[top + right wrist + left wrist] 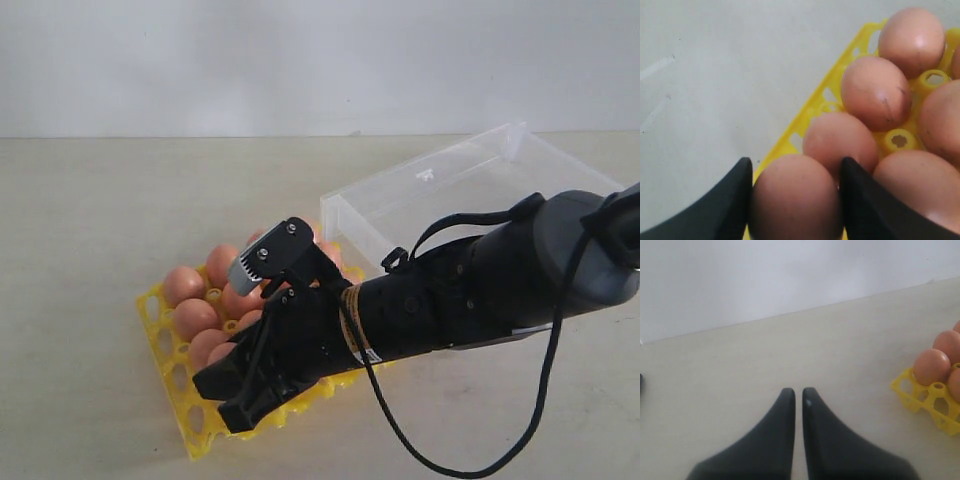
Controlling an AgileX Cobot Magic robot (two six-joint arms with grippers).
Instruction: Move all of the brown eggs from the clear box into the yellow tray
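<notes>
Eggshell is smooth, light and brittle, so we judge a gentle squeeze across the widest part to be the safest hold. Our right gripper point(796, 170) has its jaws clamped on one brown egg point(795, 200) in just that way. It holds the egg at the outer edge of the yellow tray point(168, 385), next to the other eggs point(875, 92) seated in the cups. Our left gripper point(797, 395) sits off to the tray's side, jaws together and holding nothing. Beyond the tray, the clear box point(440, 190) shows no eggs where we can see inside.
</notes>
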